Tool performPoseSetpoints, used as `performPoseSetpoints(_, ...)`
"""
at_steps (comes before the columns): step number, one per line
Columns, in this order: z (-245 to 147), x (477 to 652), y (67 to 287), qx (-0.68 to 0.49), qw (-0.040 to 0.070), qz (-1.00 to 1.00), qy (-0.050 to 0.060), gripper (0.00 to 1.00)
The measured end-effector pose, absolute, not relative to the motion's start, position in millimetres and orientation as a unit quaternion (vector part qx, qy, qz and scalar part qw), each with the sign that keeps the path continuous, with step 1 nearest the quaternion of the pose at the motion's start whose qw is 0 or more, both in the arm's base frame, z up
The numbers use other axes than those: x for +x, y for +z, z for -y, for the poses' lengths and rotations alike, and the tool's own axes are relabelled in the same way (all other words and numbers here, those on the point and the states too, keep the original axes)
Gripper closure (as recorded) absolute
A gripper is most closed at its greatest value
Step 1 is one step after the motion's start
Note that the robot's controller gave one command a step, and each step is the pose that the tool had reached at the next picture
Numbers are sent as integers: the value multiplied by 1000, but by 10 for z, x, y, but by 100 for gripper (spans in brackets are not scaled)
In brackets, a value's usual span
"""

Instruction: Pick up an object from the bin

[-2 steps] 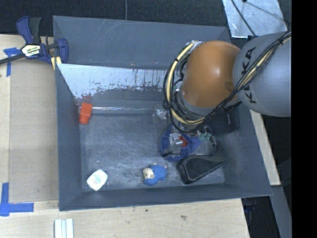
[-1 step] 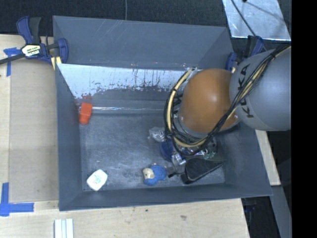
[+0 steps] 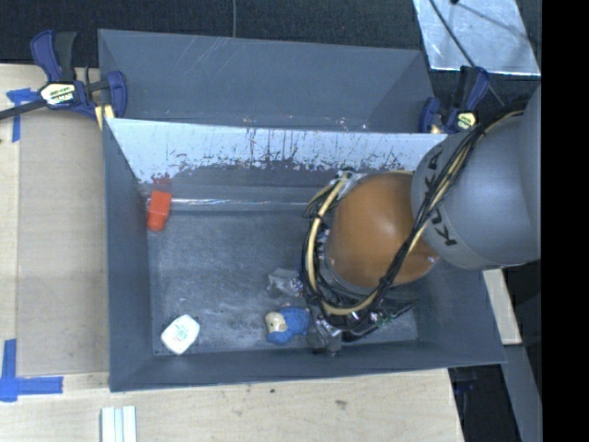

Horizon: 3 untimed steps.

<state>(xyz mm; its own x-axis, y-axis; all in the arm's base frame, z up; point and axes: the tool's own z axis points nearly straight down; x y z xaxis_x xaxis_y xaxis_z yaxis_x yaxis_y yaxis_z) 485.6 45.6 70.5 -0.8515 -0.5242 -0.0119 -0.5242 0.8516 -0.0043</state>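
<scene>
I see the small blue thing with a cream end (image 3: 284,324) just beside the gripper (image 3: 324,332), on the side away from the arm. Whether the gripper is open or closed I cannot tell.

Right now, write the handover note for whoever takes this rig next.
Gripper: low at the front of the bin, just right of a small blue thing with a pale round end.
Others: grey crumpled piece behind it, orange block back left, white flat piece front left.
Done: arm is down in the bin.
Left: nothing lifted out yet.
</scene>
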Motion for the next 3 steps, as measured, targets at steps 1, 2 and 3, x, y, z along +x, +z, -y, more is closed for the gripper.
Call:
performPoseSetpoints(1,-454,4837,701,-272,3,-962,0,100)
performPoseSetpoints(2,-1056,4987,2066,-273,6,-962,0,100)
performPoseSetpoints(3,-1271,4880,1536,-400,-1,-917,1,100)
